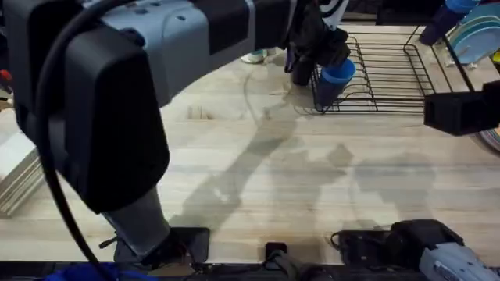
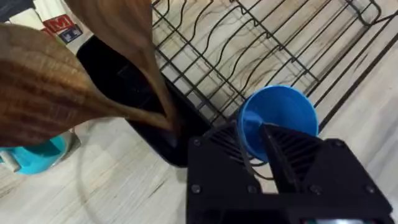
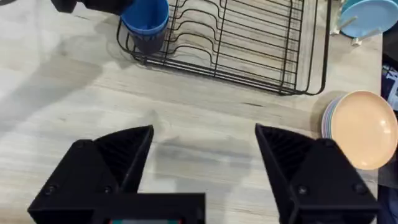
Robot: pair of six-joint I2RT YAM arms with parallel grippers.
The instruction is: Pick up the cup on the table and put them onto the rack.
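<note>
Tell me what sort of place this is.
Probably a kitchen-style test bench: a wooden table with a black wire dish rack, stacked plates, and a wooden spoon. The left gripper holds a blue cup at the rack.

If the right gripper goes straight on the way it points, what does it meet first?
Probably bare table first; the right gripper is open over it, with the rack farther ahead. Depth is unclear.

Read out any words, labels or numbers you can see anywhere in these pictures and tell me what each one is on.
Nothing can be read with certainty.
White packet behind the wooden spoons, left wrist view: a red patch with white letters and a small blue mark below it, both too blurred and partly cut off to read.
Bright blue cup, rack, plates, table: no text.
</note>
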